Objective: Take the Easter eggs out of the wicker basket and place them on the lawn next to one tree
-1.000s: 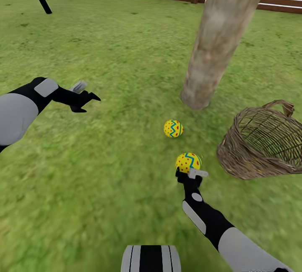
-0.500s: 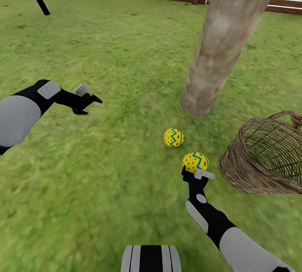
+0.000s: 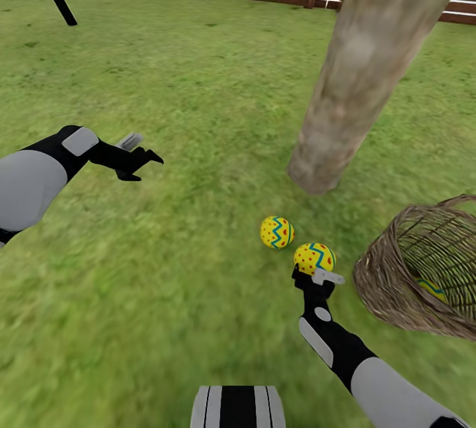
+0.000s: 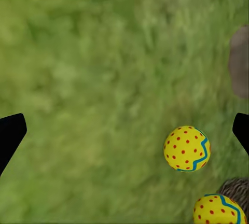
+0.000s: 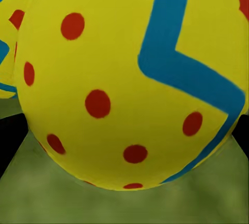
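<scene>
Hovering over the lawn [image 3: 198,84] on the left, your left gripper [image 3: 142,160] has its fingers spread wide, holding nothing. One Easter egg [image 3: 277,232] lies on the grass near the tree [image 3: 370,65]. Just right of it, your right gripper [image 3: 317,276] clamps a second egg [image 3: 315,257]. Far right, the tipped wicker basket [image 3: 390,283] holds a third egg [image 3: 433,288].

Flat, even daylight, no clear source and no glare. No cast shadows on the lawn [image 3: 165,84], soft render. Grass smears at the head view's lower edge and through the left wrist view. Tree trunk [image 3: 357,78] texture blurry, leaning from wide-angle distortion.
</scene>
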Controlling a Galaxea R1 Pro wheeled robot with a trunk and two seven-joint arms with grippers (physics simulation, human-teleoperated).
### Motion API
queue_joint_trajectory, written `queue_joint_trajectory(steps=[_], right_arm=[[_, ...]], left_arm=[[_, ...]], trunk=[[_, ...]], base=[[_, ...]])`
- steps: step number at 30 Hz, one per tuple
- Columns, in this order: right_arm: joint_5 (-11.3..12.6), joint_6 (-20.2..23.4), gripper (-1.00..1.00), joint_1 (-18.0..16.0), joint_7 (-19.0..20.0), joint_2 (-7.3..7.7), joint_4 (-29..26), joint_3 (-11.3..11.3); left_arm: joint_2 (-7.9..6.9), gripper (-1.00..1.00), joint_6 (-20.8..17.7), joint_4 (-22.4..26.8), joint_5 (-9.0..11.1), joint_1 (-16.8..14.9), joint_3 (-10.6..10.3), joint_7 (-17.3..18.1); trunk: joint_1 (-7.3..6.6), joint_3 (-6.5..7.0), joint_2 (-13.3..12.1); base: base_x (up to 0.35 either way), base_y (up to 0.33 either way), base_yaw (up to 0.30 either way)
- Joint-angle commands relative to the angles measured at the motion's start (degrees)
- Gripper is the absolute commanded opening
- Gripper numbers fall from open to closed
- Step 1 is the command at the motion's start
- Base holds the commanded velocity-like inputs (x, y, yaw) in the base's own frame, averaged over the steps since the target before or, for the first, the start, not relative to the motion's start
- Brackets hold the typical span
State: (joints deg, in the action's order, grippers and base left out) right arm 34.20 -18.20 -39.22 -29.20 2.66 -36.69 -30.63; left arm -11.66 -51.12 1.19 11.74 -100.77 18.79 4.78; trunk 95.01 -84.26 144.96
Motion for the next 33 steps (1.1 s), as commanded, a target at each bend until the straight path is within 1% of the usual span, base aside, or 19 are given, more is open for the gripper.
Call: queue_joint_trajectory(steps=[1, 4, 6, 8, 9, 10, 11, 13, 16, 24, 26, 27, 28, 29, 31, 32, 33], right_arm=[[0.6, -0.3, -1.0, -0.1, -0.4, 0.12, 0.0, -0.5], [0.6, -0.4, -1.0, -0.1, -0.4, 0.17, 0.0, -0.5], [0.6, -0.4, -1.0, -0.1, -0.4, 0.5, 0.0, -0.4], [0.6, -0.4, -1.0, -0.1, -0.4, 0.64, 0.0, 1.4], [0.6, -0.4, 1.0, -0.1, -0.4, 0.66, 0.0, 2.1], [0.6, -0.4, 1.0, -0.1, -0.4, 0.68, 0.0, 2.6], [0.6, -0.4, 1.0, -0.1, -0.4, 0.7, 0.0, 2.8], [0.5, -0.4, 1.0, -0.1, -0.4, 0.74, 0.0, 2.9], [0.4, -0.5, 1.0, -0.1, -0.4, 0.77, -0.1, 3.0], [0.2, -0.6, 1.0, -0.1, -0.6, 0.86, -0.7, 2.9], [0.1, -0.9, 1.0, -0.1, -0.8, 0.85, -1.8, 2.8], [0.1, -1.0, 1.0, -0.1, -1.5, 0.93, -4.7, 2.7], [0.1, -0.7, 1.0, 0.0, -2.2, 1.07, -6.5, 2.7], [-0.1, 0.4, 1.0, -0.1, -3.8, 1.37, -8.7, 2.6], [-0.5, 5.0, 1.0, -0.1, -6.3, 1.64, -12.7, 2.6], [-0.6, 7.0, 1.0, -0.1, -6.9, 1.71, -14.9, 2.7], [-0.6, 11.2, 1.0, -0.1, -7.8, 1.77, -18.9, 2.7]], left_arm=[[-0.02, 1.0, -0.2, 0.0, 0.6, 0.0, -0.4, 0.0], [-0.03, 1.0, -0.3, 0.0, 0.6, 0.0, -0.4, 0.0], [-0.03, 1.0, -0.3, 0.0, 0.6, 0.0, -0.4, -0.1], [-0.15, 1.0, -0.4, 0.0, 0.5, 0.0, -0.5, -0.1], [-0.18, 1.0, -0.4, 0.0, 0.5, 0.0, -0.5, -0.1], [-0.25, 1.0, -0.4, 0.0, 0.3, 0.1, -0.5, 0.0], [-0.36, 1.0, -0.4, 0.0, -0.2, 0.1, -0.5, 0.0], [-0.43, 1.0, -0.4, 0.0, -1.1, 0.1, -0.5, 0.0], [-0.54, 1.0, -0.4, 0.0, -1.5, 0.1, -0.5, 0.1], [-0.66, 1.0, -0.4, 0.0, -1.5, 0.1, -0.5, 0.0], [-0.65, 1.0, -0.4, 0.0, -1.5, 0.1, -0.5, 0.0], [-0.65, 1.0, -0.4, 0.0, -1.5, 0.1, -0.5, -0.1], [-0.65, 1.0, -0.4, 0.0, -1.6, 0.1, -0.5, -0.1], [-0.63, 1.0, -0.3, 0.0, -1.6, 0.2, -0.6, -0.1], [-0.56, 1.0, -0.2, 0.0, -1.6, 0.8, -0.6, -0.1], [-0.53, 1.0, -0.2, 0.0, -1.6, 0.8, -0.7, -0.1], [-0.53, 1.0, -0.1, 0.0, -1.6, 0.9, -0.7, -0.1]], trunk=[[0.02, -0.04, 0.0], [0.02, -0.04, 0.0], [0.02, -0.04, 0.0], [0.02, -0.04, 0.0], [0.02, -0.04, 0.0], [0.02, -0.04, 0.0], [0.02, -0.04, 0.0], [0.02, -0.04, 0.0], [0.02, -0.04, 0.0], [-0.19, 1.73, -0.1], [-0.24, 2.18, -0.1], [-0.27, 2.4, -0.1], [-0.29, 2.62, -0.1], [-0.29, 2.62, -0.1], [-0.29, 2.62, -0.1], [-0.29, 2.62, -0.1], [-0.29, 2.62, -0.1]], base=[[0.156, -0.001, 0.0], [0.098, 0.0, 0.0], [0.252, 0.0, 0.0], [0.089, 0.0, 0.0], [0.031, 0.0, 0.0], [0.013, 0.0, 0.0], [0.005, 0.0, 0.0], [0.002, 0.0, 0.0], [0.0, 0.0, 0.0], [0.0, 0.0, 0.0], [0.0, 0.0, 0.0], [0.0, 0.0, 0.0], [0.0, 0.0, 0.0], [0.0, 0.0, 0.0], [0.0, 0.0, 0.0], [0.0, 0.0, 0.0], [0.0, 0.0, 0.0]])
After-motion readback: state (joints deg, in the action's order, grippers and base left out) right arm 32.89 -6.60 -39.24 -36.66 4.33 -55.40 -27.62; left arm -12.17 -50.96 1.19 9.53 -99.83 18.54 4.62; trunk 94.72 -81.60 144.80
